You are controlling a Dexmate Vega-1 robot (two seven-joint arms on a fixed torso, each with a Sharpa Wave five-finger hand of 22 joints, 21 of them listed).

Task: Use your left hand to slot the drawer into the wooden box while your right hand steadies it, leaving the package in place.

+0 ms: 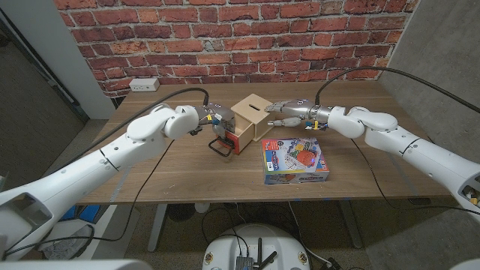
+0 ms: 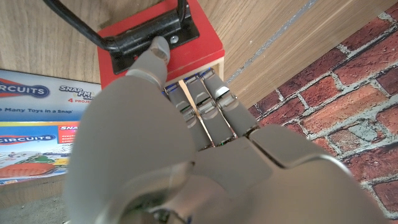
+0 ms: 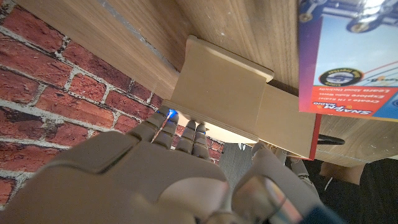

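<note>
Protruding drawer [image 1: 229, 139] red front faces left hand [image 1: 214, 122].

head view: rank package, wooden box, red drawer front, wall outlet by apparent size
1. Package, clearly largest.
2. Wooden box.
3. Red drawer front, partly hidden by the left hand, so it may look smaller than it is.
4. Wall outlet, smallest, but also farthest from the camera.

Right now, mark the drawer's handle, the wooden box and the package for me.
drawer's handle [image 2: 152, 31], left wrist view, on the black bar.
wooden box [image 1: 252, 111], head view, on its slotted top face.
package [image 1: 295, 160], head view, on the printed lid.
</note>
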